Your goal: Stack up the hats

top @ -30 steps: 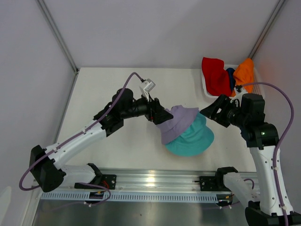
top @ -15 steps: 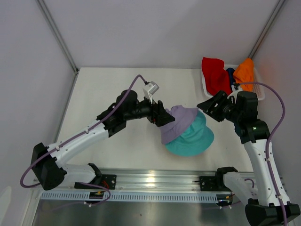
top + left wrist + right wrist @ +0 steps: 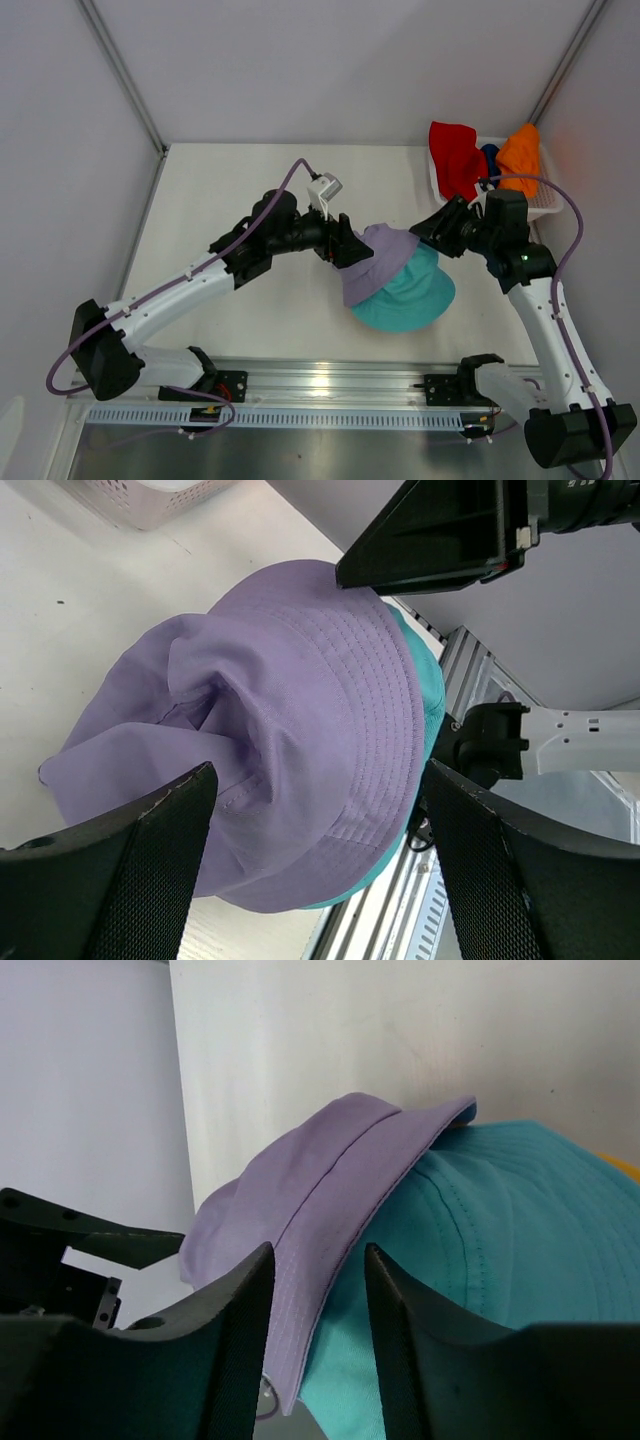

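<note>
The lavender hat (image 3: pixel 382 258) lies crumpled and off-centre on the teal hat (image 3: pixel 412 295) at the table's middle right. A sliver of the yellow hat (image 3: pixel 626 1167) shows under the teal one. My left gripper (image 3: pixel 345 250) is open at the lavender hat's left edge; in the left wrist view its gripper (image 3: pixel 315 865) has the jaws wide apart over the lavender hat (image 3: pixel 290 710). My right gripper (image 3: pixel 436 232) is open at the hats' far right edge, its gripper (image 3: pixel 315 1260) level with the lavender brim (image 3: pixel 330 1185). The red (image 3: pixel 455 160), dark blue (image 3: pixel 489 160) and orange (image 3: pixel 520 150) hats are in the basket.
The white mesh basket (image 3: pixel 545 208) stands at the back right corner, just behind my right arm. An aluminium rail (image 3: pixel 330 385) runs along the near edge. White walls close in the table on three sides.
My right gripper has swung left and farther back, up to the far right edge of the stacked hats. My left gripper has barely moved. The hats have not moved.
</note>
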